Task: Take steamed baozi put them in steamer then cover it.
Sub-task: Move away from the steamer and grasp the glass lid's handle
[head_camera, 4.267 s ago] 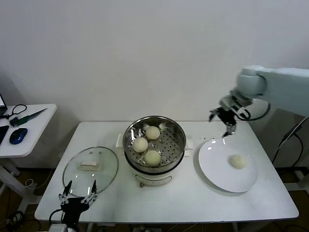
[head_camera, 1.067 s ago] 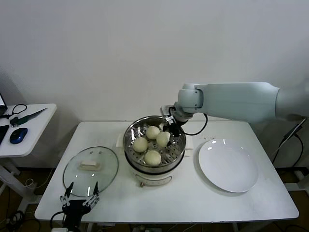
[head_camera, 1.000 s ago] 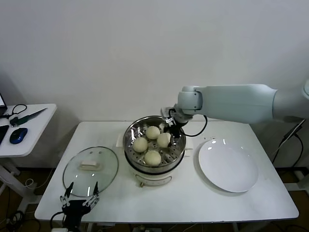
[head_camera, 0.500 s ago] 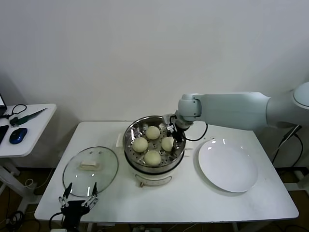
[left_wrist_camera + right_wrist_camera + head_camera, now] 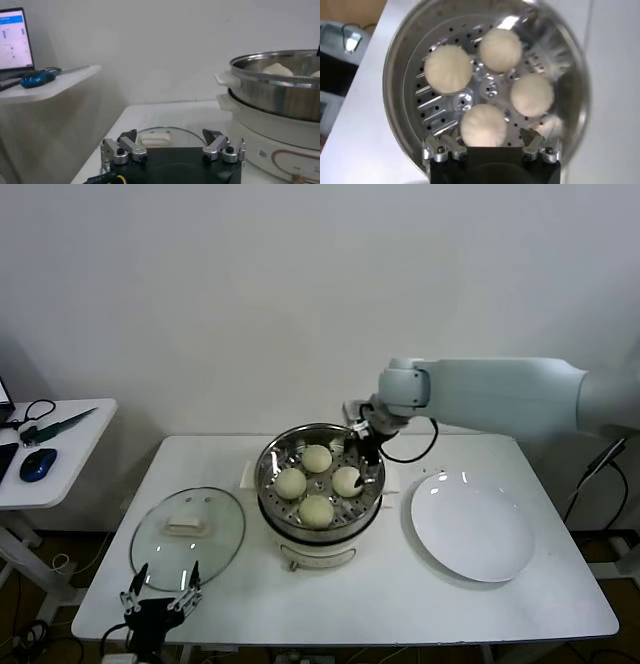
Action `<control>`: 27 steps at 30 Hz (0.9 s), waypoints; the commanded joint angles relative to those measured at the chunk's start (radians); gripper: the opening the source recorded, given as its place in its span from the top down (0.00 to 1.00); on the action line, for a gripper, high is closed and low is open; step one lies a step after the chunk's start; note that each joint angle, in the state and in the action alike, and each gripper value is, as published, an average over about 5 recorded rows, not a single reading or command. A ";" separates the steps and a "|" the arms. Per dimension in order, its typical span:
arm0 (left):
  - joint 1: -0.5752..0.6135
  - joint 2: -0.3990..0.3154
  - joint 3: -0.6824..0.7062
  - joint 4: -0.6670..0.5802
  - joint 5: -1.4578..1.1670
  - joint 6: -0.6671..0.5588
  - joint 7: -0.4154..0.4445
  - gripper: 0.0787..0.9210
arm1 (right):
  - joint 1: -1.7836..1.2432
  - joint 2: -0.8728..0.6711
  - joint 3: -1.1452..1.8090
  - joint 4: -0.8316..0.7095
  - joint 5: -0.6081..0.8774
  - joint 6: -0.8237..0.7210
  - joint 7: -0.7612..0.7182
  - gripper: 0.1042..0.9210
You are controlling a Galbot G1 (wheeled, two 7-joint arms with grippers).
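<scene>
The steel steamer [image 5: 268, 466] on its cream base holds several cream-white baozi [image 5: 347, 481] on the perforated tray [image 5: 487, 90]. My right gripper [image 5: 363, 446] hovers open over the steamer's far right rim. The closest baozi [image 5: 483, 125] lies free on the tray just beyond its spread fingers [image 5: 442, 148]. The glass cover [image 5: 215, 549] with its cream handle [image 5: 186, 525] lies flat on the table left of the steamer. My left gripper [image 5: 167, 576] is parked open at the table's front edge, just short of the cover [image 5: 162, 136].
A bare white plate [image 5: 472, 526] lies right of the steamer on the white table [image 5: 380, 604]. A side table [image 5: 60, 449] at the far left carries a blue mouse [image 5: 37, 464] and cables. The steamer's wall [image 5: 280, 90] rises beside my left gripper [image 5: 170, 135].
My right gripper has lowered the baozi into the steamer's right side, opened and let go of it, then drawn back up towards the far rim. The left arm has stayed still.
</scene>
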 commanded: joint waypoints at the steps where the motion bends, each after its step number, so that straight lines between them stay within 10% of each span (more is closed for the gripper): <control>1: 0.000 0.010 0.003 -0.019 -0.023 0.052 0.000 0.12 | -0.022 -0.255 0.273 0.051 0.202 -0.045 0.291 0.12; 8: -0.034 0.034 0.013 -0.006 0.005 0.079 0.013 0.12 | -0.384 -0.567 0.686 0.193 0.171 -0.028 0.677 0.12; 15: -0.068 0.072 0.019 0.010 -0.010 0.080 0.025 0.12 | -1.321 -0.763 1.598 0.330 0.024 0.026 0.760 0.12; 27: -0.129 0.160 -0.015 0.084 0.042 0.008 0.032 0.12 | -2.371 -0.306 2.504 0.414 -0.216 0.348 0.671 0.12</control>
